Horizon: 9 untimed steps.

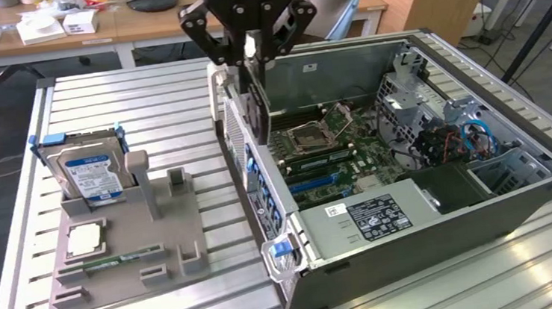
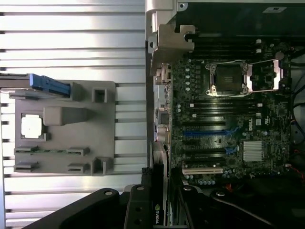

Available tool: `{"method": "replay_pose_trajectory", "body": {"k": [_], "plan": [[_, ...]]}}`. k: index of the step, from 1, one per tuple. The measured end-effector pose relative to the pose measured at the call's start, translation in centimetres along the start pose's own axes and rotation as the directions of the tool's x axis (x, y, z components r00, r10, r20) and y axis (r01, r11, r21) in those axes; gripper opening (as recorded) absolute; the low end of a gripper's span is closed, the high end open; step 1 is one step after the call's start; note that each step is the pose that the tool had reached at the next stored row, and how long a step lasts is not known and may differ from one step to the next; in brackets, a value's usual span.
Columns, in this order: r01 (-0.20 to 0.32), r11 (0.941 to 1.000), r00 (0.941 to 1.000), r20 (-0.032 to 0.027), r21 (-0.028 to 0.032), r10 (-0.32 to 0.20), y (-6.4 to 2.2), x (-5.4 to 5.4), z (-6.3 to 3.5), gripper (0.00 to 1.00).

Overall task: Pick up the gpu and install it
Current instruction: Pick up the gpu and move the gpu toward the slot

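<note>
The gpu [image 1: 255, 115] is gripped, hanging upright, by the narrowly parted jaws above the open computer case [image 1: 444, 237] on the table [image 1: 130, 92].

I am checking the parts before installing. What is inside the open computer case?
A motherboard with an open CPU socket, a power supply and cables. The gpu, held in the gripper, hides part of the rear wall.

The table [image 1: 141, 91] is made of ribbed bare metal, brightly reflective. The holder [image 1: 168, 231] is moulded in matt grey plastic. The computer case [image 1: 415, 251] is coated matt dark grey outside, with dull silvery metal inside. The gpu [image 1: 256, 111] is a dark, matt card.
</note>
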<state>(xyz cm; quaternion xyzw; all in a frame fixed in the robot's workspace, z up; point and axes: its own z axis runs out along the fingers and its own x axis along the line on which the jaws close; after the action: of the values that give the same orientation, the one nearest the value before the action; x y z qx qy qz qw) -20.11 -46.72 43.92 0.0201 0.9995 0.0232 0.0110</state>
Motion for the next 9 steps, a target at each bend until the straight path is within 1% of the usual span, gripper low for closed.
{"method": "replay_pose_trajectory", "body": {"k": [9], "plan": [[0.0,1.0,1.0,-0.002,-0.0007,0.0,0.16,-4.1,0.09,0.26]]}}
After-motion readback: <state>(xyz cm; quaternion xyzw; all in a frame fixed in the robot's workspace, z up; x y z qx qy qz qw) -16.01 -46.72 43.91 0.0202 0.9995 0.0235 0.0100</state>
